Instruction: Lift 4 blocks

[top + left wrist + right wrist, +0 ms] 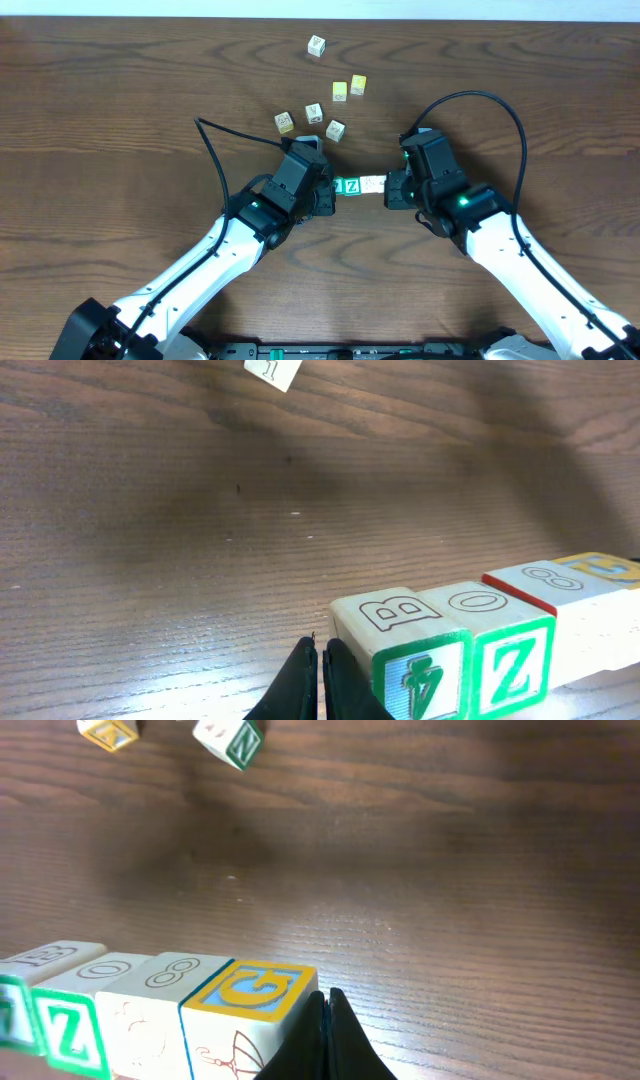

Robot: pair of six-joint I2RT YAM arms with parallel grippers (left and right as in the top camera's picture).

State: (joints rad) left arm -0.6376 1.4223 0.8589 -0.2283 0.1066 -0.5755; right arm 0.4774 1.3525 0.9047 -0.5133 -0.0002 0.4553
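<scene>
1. Your four blocks [360,185] form one tight row mid-bench [120,120].
2. Left fingers [298,685] and right fingers [345,1040] — each pair pressed together — butt its ends.
3. Light, hard, smooth; squeeze endwise, evenly — the row may buckle.

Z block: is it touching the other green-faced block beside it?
Touching. The left wrist view shows the Z block flush against the other green-faced block, faces meeting with no gap.

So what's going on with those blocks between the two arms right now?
Both arms are squeezing a row of four blocks end to end. The left gripper, shut, presses against the B-topped block; the right gripper, shut, against the G-topped block. The row is off the table. Six other cubes lie beyond it.
</scene>
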